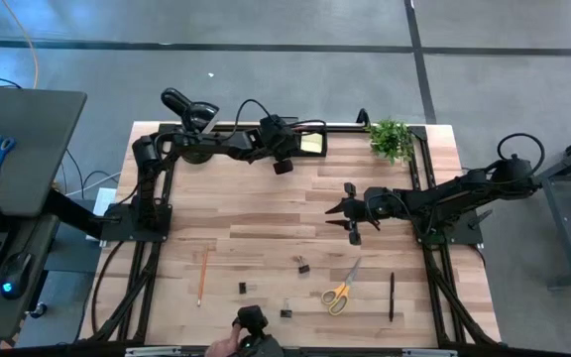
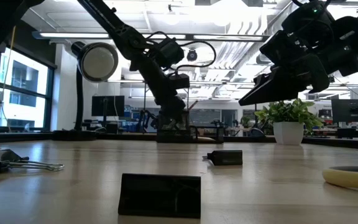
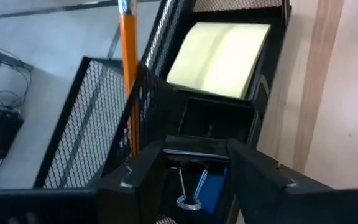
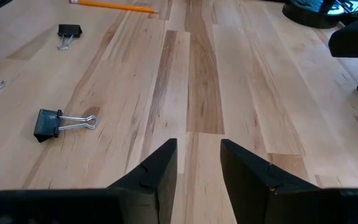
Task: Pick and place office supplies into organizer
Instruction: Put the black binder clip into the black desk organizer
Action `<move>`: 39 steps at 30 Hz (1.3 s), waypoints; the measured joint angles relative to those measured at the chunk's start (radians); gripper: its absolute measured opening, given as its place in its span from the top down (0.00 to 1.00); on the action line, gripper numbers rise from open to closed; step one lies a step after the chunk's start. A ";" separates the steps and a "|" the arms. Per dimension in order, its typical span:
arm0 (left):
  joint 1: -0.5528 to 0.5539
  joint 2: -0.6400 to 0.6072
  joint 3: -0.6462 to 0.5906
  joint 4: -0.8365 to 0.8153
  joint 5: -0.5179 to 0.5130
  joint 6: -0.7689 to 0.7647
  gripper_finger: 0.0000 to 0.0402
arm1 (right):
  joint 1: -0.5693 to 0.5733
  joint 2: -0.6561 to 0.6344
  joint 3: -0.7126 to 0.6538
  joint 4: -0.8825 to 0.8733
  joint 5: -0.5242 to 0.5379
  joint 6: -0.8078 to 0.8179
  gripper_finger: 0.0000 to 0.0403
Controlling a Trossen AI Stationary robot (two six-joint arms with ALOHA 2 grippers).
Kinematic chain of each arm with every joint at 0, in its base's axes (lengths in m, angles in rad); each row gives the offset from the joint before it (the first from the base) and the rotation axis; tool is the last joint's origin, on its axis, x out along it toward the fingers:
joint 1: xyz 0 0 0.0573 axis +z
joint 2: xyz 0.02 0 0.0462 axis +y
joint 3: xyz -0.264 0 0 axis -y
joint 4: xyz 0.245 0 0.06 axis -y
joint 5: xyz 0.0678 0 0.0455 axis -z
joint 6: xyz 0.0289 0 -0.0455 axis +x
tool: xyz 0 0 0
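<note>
Nearest my low camera lies a small black binder clip (image 2: 160,195), flat on the pale wooden plank worktop (image 1: 266,223). At twelve o'clock on the worktop stands the black mesh desk organizer (image 1: 305,139). It already holds a yellow sticky-note pad (image 3: 219,59) and an upright orange pencil (image 3: 128,68).

My left tool (image 3: 194,174) hovers over a compartment, gripping a black binder clip (image 3: 194,165) with wire handles hanging down, I judge for a clean drop.

My right tool (image 4: 197,162) waits near three o'clock, fingers parted and empty, aimed toward loose clips. Yellow-handled scissors (image 1: 341,290) and a black pen (image 1: 392,296) lie near five o'clock.
</note>
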 joint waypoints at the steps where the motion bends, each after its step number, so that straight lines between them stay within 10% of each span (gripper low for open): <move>1: 0.000 0.000 0.000 -0.005 0.000 -0.015 0.57 | 0.000 0.000 0.000 0.000 0.000 0.000 0.71; 15: -0.032 -0.014 0.005 -0.122 -0.058 -0.062 0.31 | 0.000 0.000 0.000 0.000 0.000 -0.001 0.71; 22: -0.147 -0.060 0.172 -0.456 -0.042 -0.202 0.38 | 0.000 0.000 0.000 -0.008 -0.018 0.005 0.71; 39: -0.613 -0.111 0.188 -0.678 0.009 -0.517 0.61 | 0.105 0.000 -0.001 -0.074 -0.064 0.072 0.71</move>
